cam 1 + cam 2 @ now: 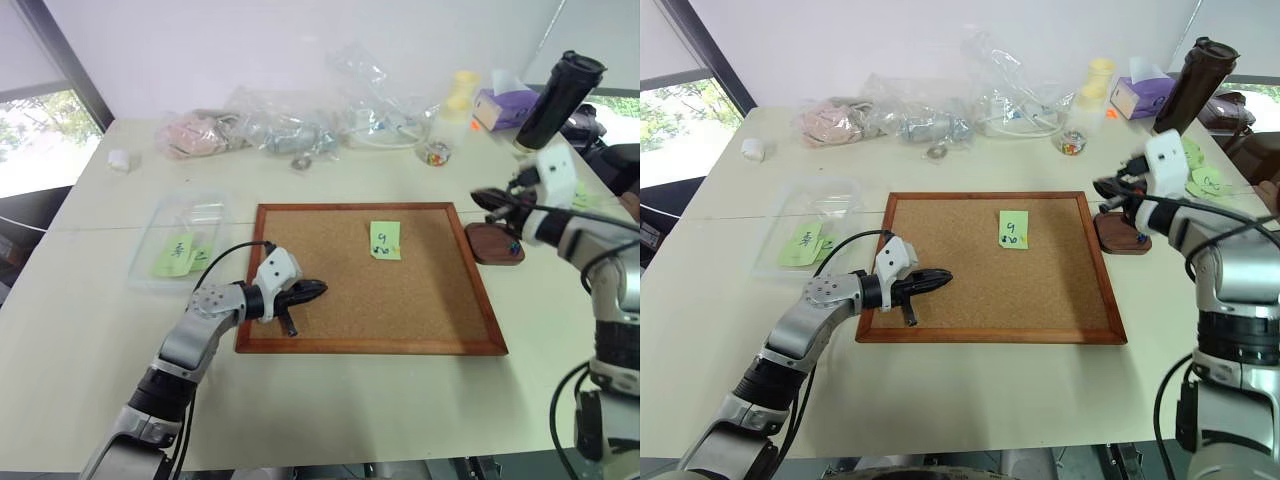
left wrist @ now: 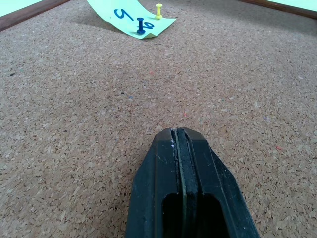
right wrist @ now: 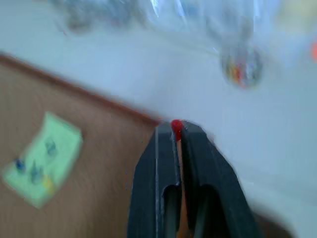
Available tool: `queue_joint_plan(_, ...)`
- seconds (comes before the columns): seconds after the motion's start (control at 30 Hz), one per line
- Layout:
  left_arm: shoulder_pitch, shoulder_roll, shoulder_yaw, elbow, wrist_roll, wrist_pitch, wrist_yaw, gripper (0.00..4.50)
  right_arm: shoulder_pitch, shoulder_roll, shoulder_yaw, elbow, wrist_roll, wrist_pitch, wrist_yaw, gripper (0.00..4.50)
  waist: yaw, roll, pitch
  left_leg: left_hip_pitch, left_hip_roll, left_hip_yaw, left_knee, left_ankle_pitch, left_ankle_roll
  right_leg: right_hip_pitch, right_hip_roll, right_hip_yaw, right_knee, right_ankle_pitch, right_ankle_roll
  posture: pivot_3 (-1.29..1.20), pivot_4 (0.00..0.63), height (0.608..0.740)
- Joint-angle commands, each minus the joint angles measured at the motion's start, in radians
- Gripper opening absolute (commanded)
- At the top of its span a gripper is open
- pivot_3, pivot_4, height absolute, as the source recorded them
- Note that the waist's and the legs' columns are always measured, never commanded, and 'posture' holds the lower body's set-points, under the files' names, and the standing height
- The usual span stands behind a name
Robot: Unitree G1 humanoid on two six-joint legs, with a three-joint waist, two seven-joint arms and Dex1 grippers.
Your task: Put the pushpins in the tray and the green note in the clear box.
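Got a red pushpin (image 3: 176,124) pinched in my right claw (image 1: 490,200) above the tray (image 1: 494,243) at 3 o'clock of the corkboard (image 1: 370,278), left claw (image 1: 315,289) shut empty, green note (image 1: 384,240) still pinned, clear box (image 1: 180,240) waiting at 9.

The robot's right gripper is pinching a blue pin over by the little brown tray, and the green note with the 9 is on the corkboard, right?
Almost. The pin in the right gripper is red, not blue; the right wrist view shows it. The rest holds: it is near the tray, and the green note lies on the corkboard.
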Motion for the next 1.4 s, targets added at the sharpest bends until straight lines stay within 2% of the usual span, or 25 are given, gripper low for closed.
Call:
queue_joint_plan(0.03, 0.013, -0.004, -0.039, 0.011, 0.012, 0.010, -0.020, 0.00, 0.059, -0.029, -0.073, -0.030, -0.004, -0.037, -0.031, 0.06, 0.000, 0.000, 0.000, 0.000, 0.000, 0.000, 0.000, 0.000, 0.000, 0.000, 0.000, 0.000, 0.000, 0.000, 0.000, 0.00, 0.150, 0.740)
queue_joint_plan(0.17, 0.004, -0.009, -0.044, 0.025, 0.014, 0.004, -0.025, 0.00, 0.101, -0.012, -0.079, 0.050, -0.020, -0.094, -0.069, 0.06, 0.001, 0.001, 0.000, 0.000, 0.000, 0.001, 0.000, 0.000, 0.000, 0.000, 0.000, 0.001, 0.000, 0.000, 0.000, 0.00, 0.150, 0.740)
queue_joint_plan(0.4, -0.002, -0.008, -0.042, 0.033, 0.014, -0.001, -0.032, 0.00, 0.068, 0.017, -0.063, 0.151, -0.015, -0.152, -0.099, 0.06, 0.003, 0.001, 0.000, 0.001, 0.000, 0.001, 0.001, 0.000, 0.000, 0.001, 0.000, 0.001, 0.000, 0.000, 0.000, 0.00, 0.150, 0.740)
queue_joint_plan(0.5, -0.002, -0.009, -0.041, 0.035, 0.015, -0.004, -0.031, 0.00, 0.061, 0.026, -0.054, 0.172, -0.006, -0.153, -0.091, 0.87, 0.002, 0.001, -0.001, 0.001, 0.000, 0.001, 0.001, 0.000, 0.000, 0.001, 0.000, 0.001, 0.000, 0.000, 0.000, 0.00, 0.150, 0.740)
queue_joint_plan(0.57, 0.001, -0.009, -0.039, 0.031, 0.014, -0.004, -0.029, 0.00, 0.059, 0.026, -0.048, 0.176, -0.006, -0.154, -0.093, 1.73, 0.002, 0.001, -0.001, 0.001, 0.000, 0.001, 0.001, 0.000, 0.000, 0.001, 0.000, 0.001, 0.000, 0.000, 0.000, 0.00, 0.150, 0.740)
queue_joint_plan(0.6, 0.003, -0.009, -0.038, 0.029, 0.014, -0.003, -0.028, 0.00, 0.058, 0.025, -0.045, 0.175, -0.005, -0.153, -0.095, 2.43, 0.002, 0.001, -0.001, 0.001, 0.000, 0.001, 0.001, 0.000, 0.000, 0.001, 0.000, 0.001, 0.000, 0.000, 0.000, 0.00, 0.150, 0.740)
queue_joint_plan(0.63, 0.008, -0.008, -0.037, 0.025, 0.013, -0.003, -0.027, 0.00, 0.057, 0.025, -0.045, 0.169, 0.000, -0.147, -0.094, 2.86, 0.003, 0.001, -0.001, 0.001, 0.000, 0.001, 0.001, 0.000, 0.000, 0.001, 0.000, 0.001, 0.000, 0.000, 0.000, 0.00, 0.150, 0.740)
queue_joint_plan(0.9, 0.021, 0.000, -0.035, 0.017, 0.012, -0.002, -0.024, 0.00, 0.056, 0.032, -0.038, 0.145, 0.018, -0.133, -0.098, 2.86, 0.002, 0.001, -0.001, 0.001, 0.000, 0.001, 0.001, 0.000, 0.000, 0.001, 0.000, 0.001, 0.000, 0.000, 0.000, 0.00, 0.150, 0.740)
queue_joint_plan(1.13, 0.025, 0.004, -0.035, 0.014, 0.011, -0.003, -0.027, 0.00, 0.059, 0.062, 0.002, -0.046, 0.131, -0.037, -0.039, 2.86, 0.000, 0.002, -0.001, 0.001, 0.000, 0.001, 0.000, 0.000, 0.000, 0.001, 0.000, 0.001, 0.000, 0.000, 0.000, 0.00, 0.150, 0.740)
queue_joint_plan(1.23, 0.018, 0.005, -0.036, 0.022, 0.013, -0.006, -0.030, 0.00, 0.062, 0.105, 0.120, -0.187, 0.166, -0.017, -0.005, 2.86, 0.000, 0.002, -0.001, 0.001, 0.000, 0.001, 0.000, 0.000, 0.000, 0.001, 0.000, 0.001, 0.000, 0.000, 0.000, 0.00, 0.150, 0.740)
queue_joint_plan(1.4, 0.012, 0.005, -0.036, 0.027, 0.013, -0.009, -0.031, 0.00, 0.066, 0.149, 0.219, -0.188, 0.117, -0.052, -0.022, 2.86, 0.004, 0.002, -0.001, 0.000, 0.000, 0.000, 0.001, 0.000, 0.000, 0.001, 0.000, 0.000, 0.000, 0.000, 0.000, 0.00, 0.150, 0.740)
